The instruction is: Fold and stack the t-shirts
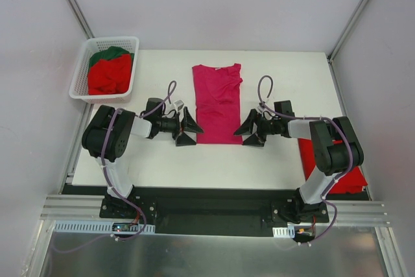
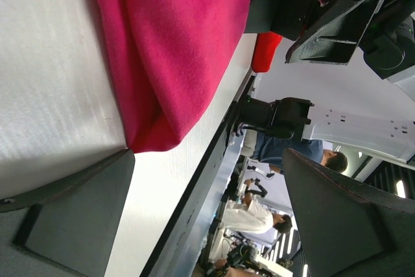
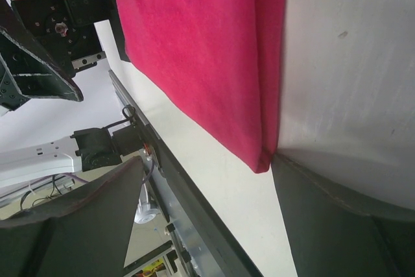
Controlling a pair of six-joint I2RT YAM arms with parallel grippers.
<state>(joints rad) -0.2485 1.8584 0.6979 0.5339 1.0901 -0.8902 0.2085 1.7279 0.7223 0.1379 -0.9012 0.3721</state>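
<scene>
Magenta t-shirt (image 1: 218,103), soft (seemingly folded), oblong

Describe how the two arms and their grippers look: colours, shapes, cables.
The left arm and right arm have bulky black joints and pale grey links. A thin lilac cable loops along each. The left gripper and right gripper carry broad, black, wedge-shaped fingers.
</scene>
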